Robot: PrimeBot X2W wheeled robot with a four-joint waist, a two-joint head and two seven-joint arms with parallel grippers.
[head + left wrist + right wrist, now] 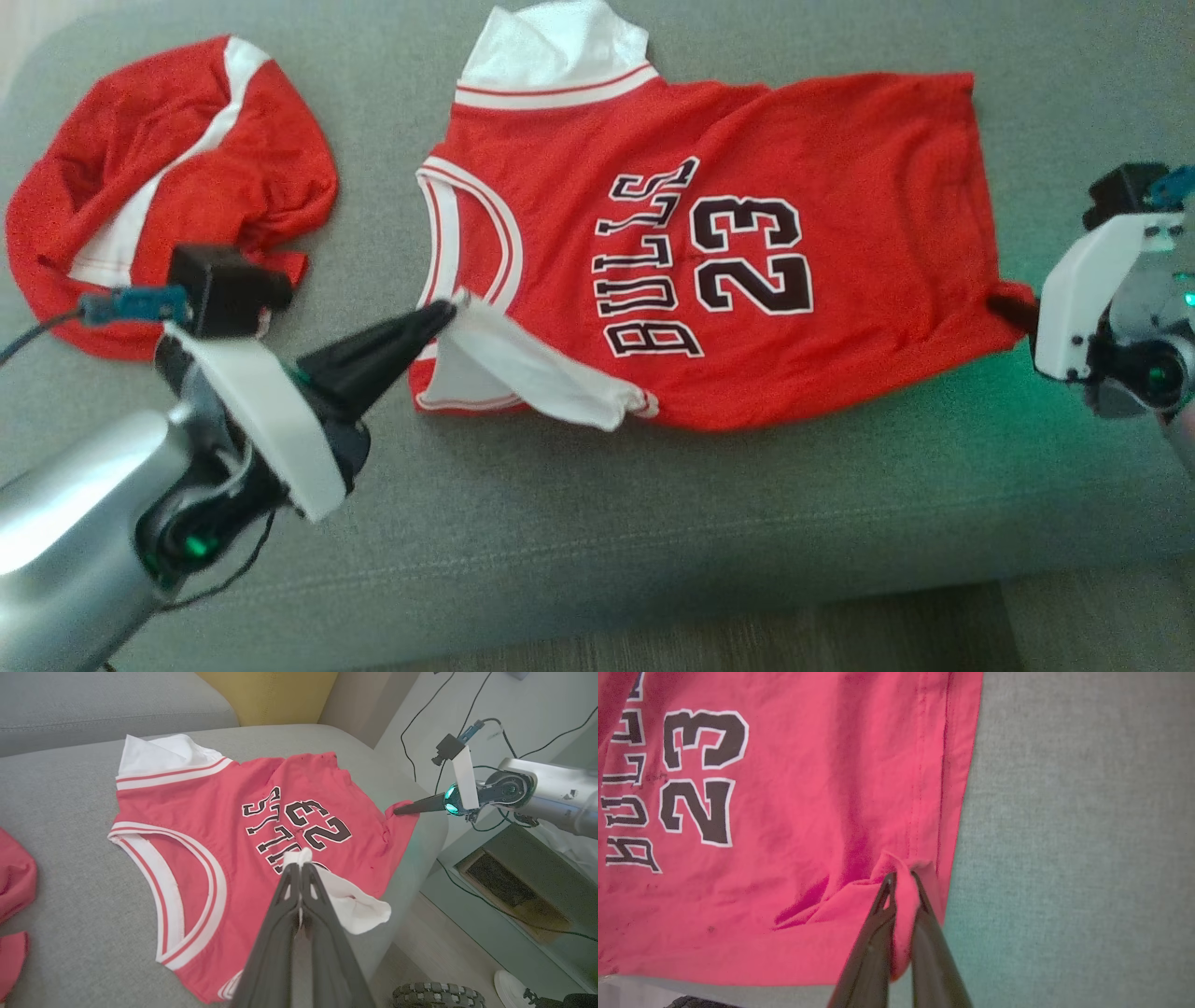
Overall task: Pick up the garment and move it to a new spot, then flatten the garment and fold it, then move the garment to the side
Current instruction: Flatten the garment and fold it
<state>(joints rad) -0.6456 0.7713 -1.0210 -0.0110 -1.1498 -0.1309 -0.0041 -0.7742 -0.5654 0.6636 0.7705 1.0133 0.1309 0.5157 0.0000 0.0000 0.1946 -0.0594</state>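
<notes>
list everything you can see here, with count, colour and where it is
jersey: one, red with white trim, spread on the sofa
other garment: one, red and white, bunched to the jersey's left
sofa: one, grey, under both
cushion: one, yellow, beyond the seat's far edge
floor: wood-toned, in front of the sofa
left hand: one, dark fingers, shut on the jersey's white shoulder flap
right hand: one, dark fingers, shut on the jersey's hem corner
</notes>
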